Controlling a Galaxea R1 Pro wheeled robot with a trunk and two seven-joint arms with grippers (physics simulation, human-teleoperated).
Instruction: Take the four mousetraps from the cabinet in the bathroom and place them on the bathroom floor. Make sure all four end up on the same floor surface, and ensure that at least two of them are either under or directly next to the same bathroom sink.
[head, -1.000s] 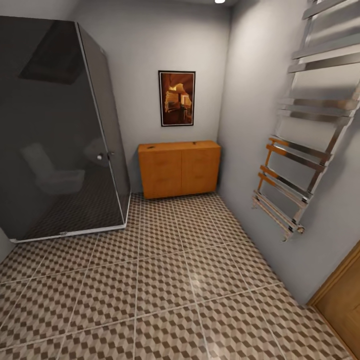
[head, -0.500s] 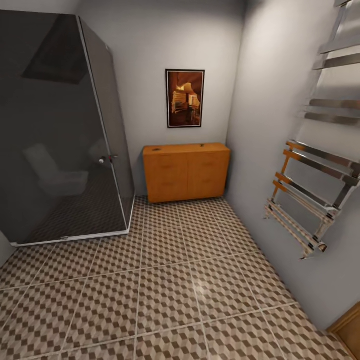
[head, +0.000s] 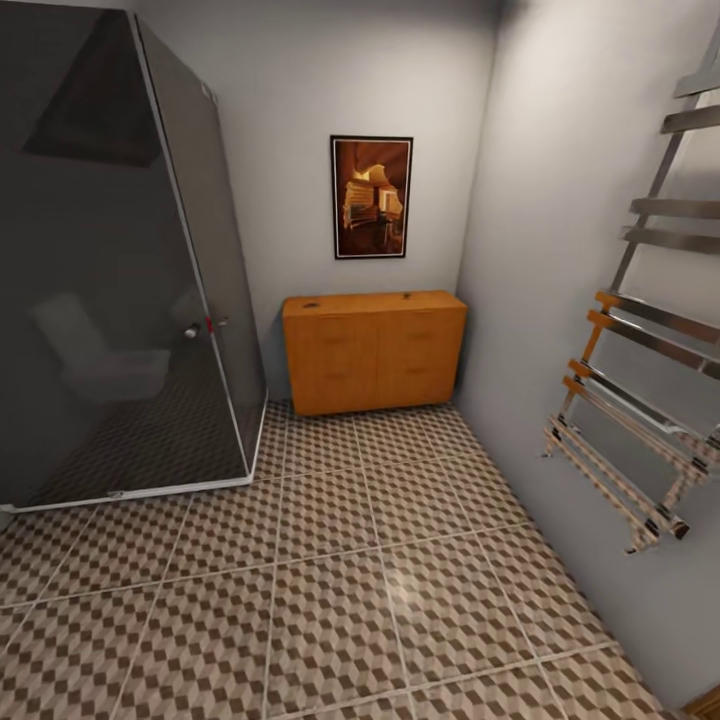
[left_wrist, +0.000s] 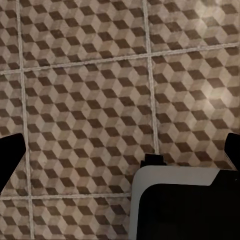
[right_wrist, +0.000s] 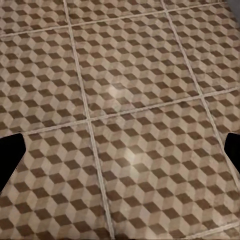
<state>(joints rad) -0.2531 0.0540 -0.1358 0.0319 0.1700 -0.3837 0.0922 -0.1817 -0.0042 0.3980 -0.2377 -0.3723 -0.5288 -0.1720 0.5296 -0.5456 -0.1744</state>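
The cabinet (head: 375, 350), a low orange-brown wooden unit, stands against the far wall in the head view. Two tiny dark items lie on its top, one near the left end (head: 311, 304) and one right of the middle (head: 407, 296); they are too small to tell whether they are mousetraps. The bathroom floor (head: 330, 600) with its cube-pattern tiles stretches from me to the cabinet. The sink is out of view. My left gripper (left_wrist: 120, 155) and right gripper (right_wrist: 120, 150) both hang open over the tiles, with nothing between their fingers.
A dark glass-walled shower (head: 120, 280) fills the left side, its white base rim (head: 140, 490) jutting onto the floor. A chrome towel rail (head: 640, 420) sticks out from the right wall. A framed picture (head: 371, 197) hangs above the cabinet. Part of my base (left_wrist: 185, 205) shows below the left gripper.
The camera has moved forward and shifted: the cabinet looks slightly larger, the towel rail slid right, and the wooden door at the lower right has almost left the view. Nothing in the room moved.
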